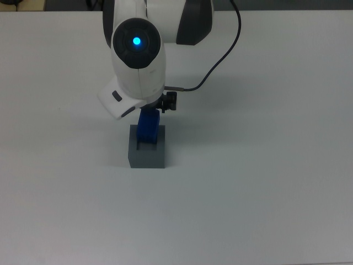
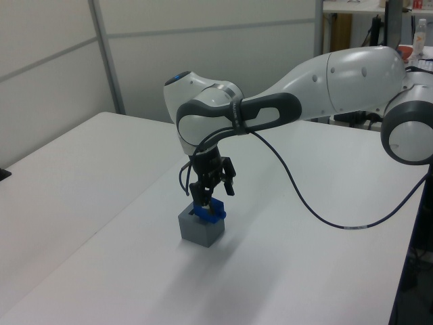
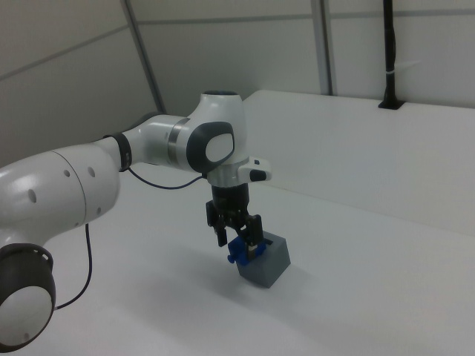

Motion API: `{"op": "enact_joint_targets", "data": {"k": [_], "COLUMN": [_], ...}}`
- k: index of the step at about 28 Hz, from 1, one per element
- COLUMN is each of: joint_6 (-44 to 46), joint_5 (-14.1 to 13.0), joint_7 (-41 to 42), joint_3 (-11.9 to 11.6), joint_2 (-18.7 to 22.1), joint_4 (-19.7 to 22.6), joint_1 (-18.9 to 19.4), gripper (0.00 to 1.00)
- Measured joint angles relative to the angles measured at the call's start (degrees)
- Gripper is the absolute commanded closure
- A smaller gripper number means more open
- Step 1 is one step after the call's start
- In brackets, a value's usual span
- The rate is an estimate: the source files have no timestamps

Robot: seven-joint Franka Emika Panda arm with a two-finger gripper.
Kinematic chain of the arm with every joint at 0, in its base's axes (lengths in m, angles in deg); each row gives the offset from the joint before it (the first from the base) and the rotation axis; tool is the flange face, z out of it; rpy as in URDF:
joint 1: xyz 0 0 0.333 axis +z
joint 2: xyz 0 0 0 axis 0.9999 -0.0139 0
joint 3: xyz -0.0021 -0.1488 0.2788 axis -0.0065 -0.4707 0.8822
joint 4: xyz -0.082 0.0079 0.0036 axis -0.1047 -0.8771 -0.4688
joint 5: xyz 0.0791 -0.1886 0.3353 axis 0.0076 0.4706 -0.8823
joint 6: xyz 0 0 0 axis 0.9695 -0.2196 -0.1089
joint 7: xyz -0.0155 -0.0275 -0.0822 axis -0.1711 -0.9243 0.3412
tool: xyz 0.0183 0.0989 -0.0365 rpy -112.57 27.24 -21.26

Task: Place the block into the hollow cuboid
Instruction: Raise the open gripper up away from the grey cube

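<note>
Top view: the arm's white wrist covers most of the tool, but one black finger shows at its right. The block (image 1: 148, 128) pokes out from under the wrist, its near end inside the recess of the hollow cuboid (image 1: 146, 154), its far end over the cuboid's back wall. The cuboid sits mid worktop (image 1: 265, 182), well apart from every edge.

Left view: the tool (image 2: 209, 198) is down at the block (image 2: 209, 212), fingers either side of it. They stand open and do not pinch it. The block lies tilted on the cuboid (image 2: 201, 230), resting across the rim, not seated flat.

Right view: the tool (image 3: 241, 244) straddles the block (image 3: 239, 252), which overhangs the cuboid's (image 3: 264, 265) rim toward the right view's left.

Step, as judged: insertion only half done, block jammed on the rim. The next move calls for levelling or nudging the block toward the recess centre until it drops in, then lifting clear.
</note>
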Motion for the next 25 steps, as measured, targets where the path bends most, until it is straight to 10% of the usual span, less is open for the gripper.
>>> {"op": "enact_joint_targets", "data": {"k": [25], "joint_6": [-2.03], "joint_5": [-0.03], "joint_7": [-0.04], "joint_3": [0.24], "joint_2": [0.23], "joint_4": [2.53], "joint_1": [0.02], "gripper": [0.6]}}
